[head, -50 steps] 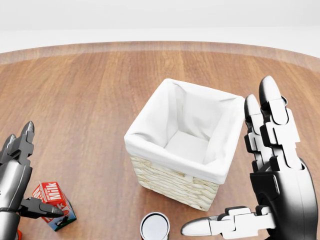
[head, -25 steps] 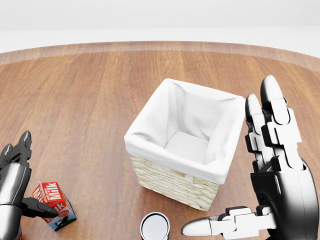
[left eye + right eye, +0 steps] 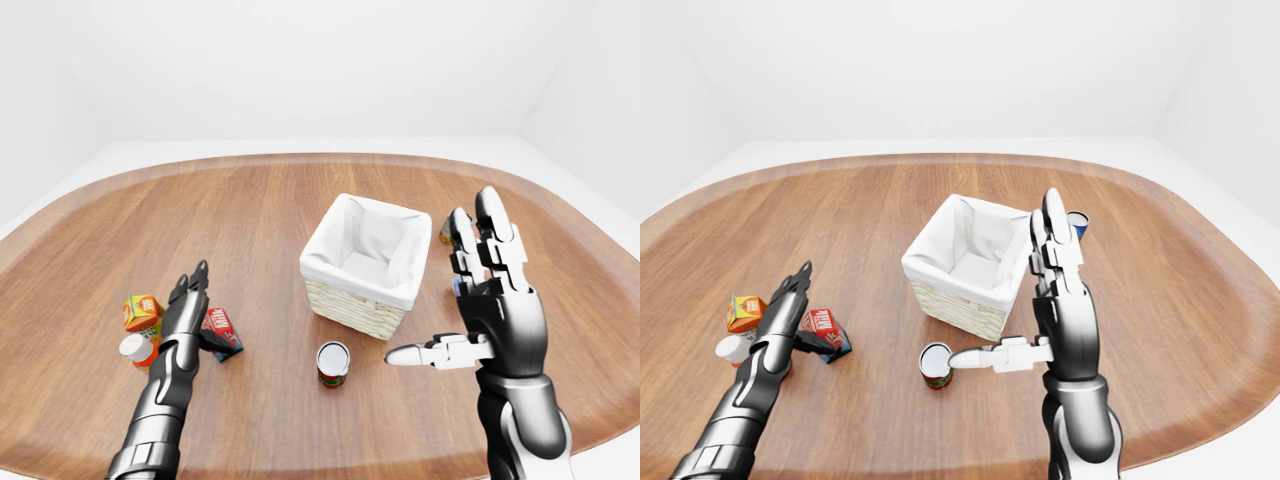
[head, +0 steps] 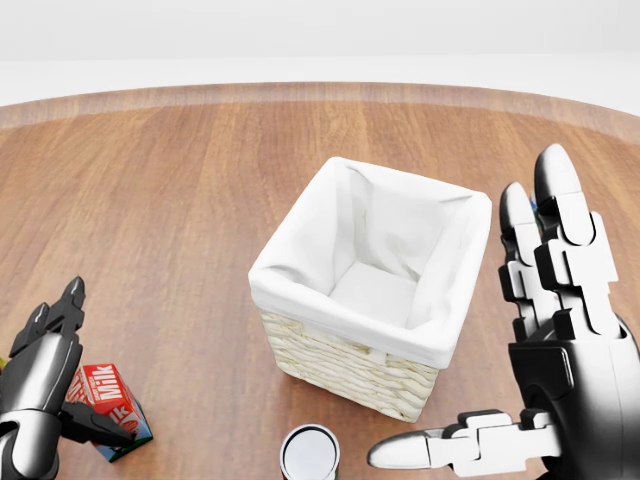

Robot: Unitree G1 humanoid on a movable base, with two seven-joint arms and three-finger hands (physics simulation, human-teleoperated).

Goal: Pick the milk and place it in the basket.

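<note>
The milk (image 4: 103, 392), a small red carton with white lettering, lies tilted on the wooden table (image 4: 180, 200) at the lower left of the head view. My left hand (image 3: 212, 314) is open right beside it: the fingers point up along its left side and the thumb reaches across its lower edge. The basket (image 4: 345, 318), wicker with a white cloth liner, stands in the middle of the table with nothing inside. My right hand (image 3: 445, 290) is open to the right of the basket, fingers upright and thumb pointing left, holding nothing.
A tin can (image 3: 333, 362) stands upright just below the basket. An orange carton (image 3: 142, 311) and an orange bottle with a white cap (image 3: 134, 350) sit left of the milk. Another can (image 3: 1077, 222) stands behind my right hand.
In the head view my left hand has sunk lower and shifted slightly right, closer to the milk. My right hand has shifted a little to the right. The milk has not moved.
</note>
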